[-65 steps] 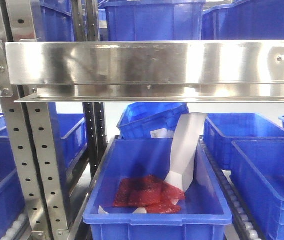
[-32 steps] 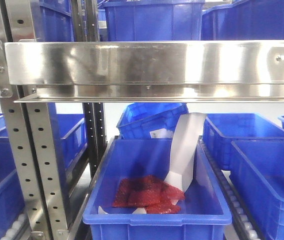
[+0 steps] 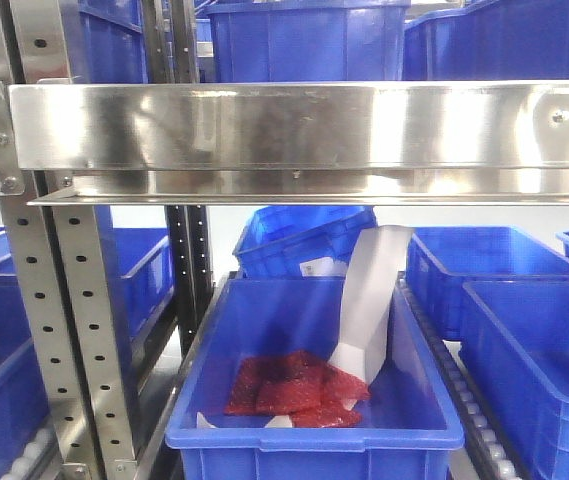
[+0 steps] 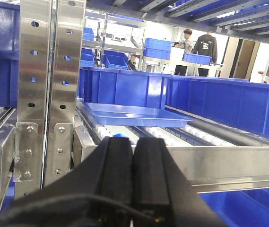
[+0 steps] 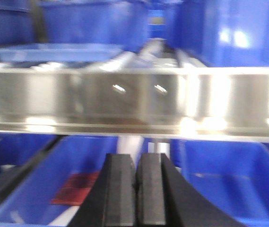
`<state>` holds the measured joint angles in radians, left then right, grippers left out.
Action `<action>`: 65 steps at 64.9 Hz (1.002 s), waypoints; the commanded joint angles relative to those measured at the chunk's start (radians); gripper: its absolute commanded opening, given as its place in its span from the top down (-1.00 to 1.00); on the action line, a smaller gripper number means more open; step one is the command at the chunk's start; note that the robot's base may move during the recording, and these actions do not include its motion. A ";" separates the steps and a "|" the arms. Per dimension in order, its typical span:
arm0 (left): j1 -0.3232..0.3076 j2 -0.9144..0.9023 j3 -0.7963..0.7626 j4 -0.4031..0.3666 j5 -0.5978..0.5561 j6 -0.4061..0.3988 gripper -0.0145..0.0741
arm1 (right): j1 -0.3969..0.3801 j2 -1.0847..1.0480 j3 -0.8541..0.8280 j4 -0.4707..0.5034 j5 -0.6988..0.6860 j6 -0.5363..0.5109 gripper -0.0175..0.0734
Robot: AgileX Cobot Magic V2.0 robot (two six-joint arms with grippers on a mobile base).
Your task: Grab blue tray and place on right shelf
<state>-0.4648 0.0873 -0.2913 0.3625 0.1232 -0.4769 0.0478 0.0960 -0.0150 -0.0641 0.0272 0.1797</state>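
The light-blue shallow tray (image 4: 136, 114) lies on the roller tracks behind the steel front rail (image 4: 219, 161) in the left wrist view. It also shows blurred at the upper left of the right wrist view (image 5: 58, 51). My left gripper (image 4: 134, 144) is shut and empty, in front of and below the rail. My right gripper (image 5: 136, 161) is shut and empty, below the shiny rail (image 5: 134, 97) of the steel shelf. The front view shows the shelf's broad rail (image 3: 294, 125) and perforated uprights (image 3: 59, 330); the tray and grippers do not show there.
A deep blue bin (image 3: 314, 440) below the rail holds red packets (image 3: 294, 385) and a white paper strip (image 3: 369, 300). More deep blue bins (image 3: 534, 360) stand right, left and above. Deep bins (image 4: 125, 87) stand behind the tray. Two people (image 4: 205, 47) are far back.
Nothing visible has changed in the front view.
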 commanded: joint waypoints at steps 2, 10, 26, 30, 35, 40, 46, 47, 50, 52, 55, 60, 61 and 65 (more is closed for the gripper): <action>-0.005 0.008 -0.028 0.004 -0.084 -0.008 0.78 | -0.057 -0.018 0.025 0.023 -0.172 -0.062 0.53; -0.005 0.008 -0.028 0.004 -0.084 -0.008 0.78 | -0.084 -0.059 0.021 0.076 -0.142 -0.164 0.53; -0.005 0.008 -0.028 0.004 -0.084 -0.008 0.78 | -0.086 -0.110 0.021 0.088 -0.140 -0.166 0.53; -0.005 0.008 -0.028 0.004 -0.084 -0.008 0.78 | -0.086 -0.112 0.022 0.088 -0.139 -0.165 0.53; -0.005 0.008 -0.028 0.004 -0.084 -0.008 0.78 | -0.086 -0.129 0.022 0.088 -0.127 -0.164 0.53; -0.005 0.008 -0.028 0.004 -0.084 -0.008 0.78 | -0.086 -0.127 0.022 0.088 -0.123 -0.164 0.53; -0.005 0.008 -0.028 0.004 -0.084 -0.008 0.78 | -0.086 -0.127 0.022 0.088 -0.113 -0.164 0.53; -0.005 0.008 -0.028 0.004 -0.084 -0.008 0.78 | -0.086 -0.127 0.022 0.088 -0.113 -0.164 0.53; -0.005 0.008 -0.028 0.004 -0.084 -0.008 0.78 | -0.086 -0.127 0.021 0.088 -0.108 -0.164 0.53; -0.005 0.008 -0.028 0.004 -0.084 -0.008 0.78 | -0.086 -0.127 0.021 0.088 -0.109 -0.164 0.53; -0.005 0.008 -0.028 0.004 -0.084 -0.008 0.78 | -0.086 -0.127 0.021 0.088 -0.108 -0.164 0.53; -0.005 0.008 -0.028 0.004 -0.084 -0.008 0.78 | -0.086 -0.127 0.021 0.088 -0.104 -0.164 0.53; -0.005 0.008 -0.028 0.004 -0.084 -0.008 0.78 | -0.086 -0.127 0.021 0.088 -0.104 -0.164 0.53; -0.005 0.008 -0.028 0.004 -0.084 -0.008 0.78 | -0.086 -0.127 0.021 0.088 -0.104 -0.164 0.53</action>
<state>-0.4648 0.0873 -0.2913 0.3625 0.1210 -0.4769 -0.0316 -0.0093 0.0281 0.0246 0.0000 0.0207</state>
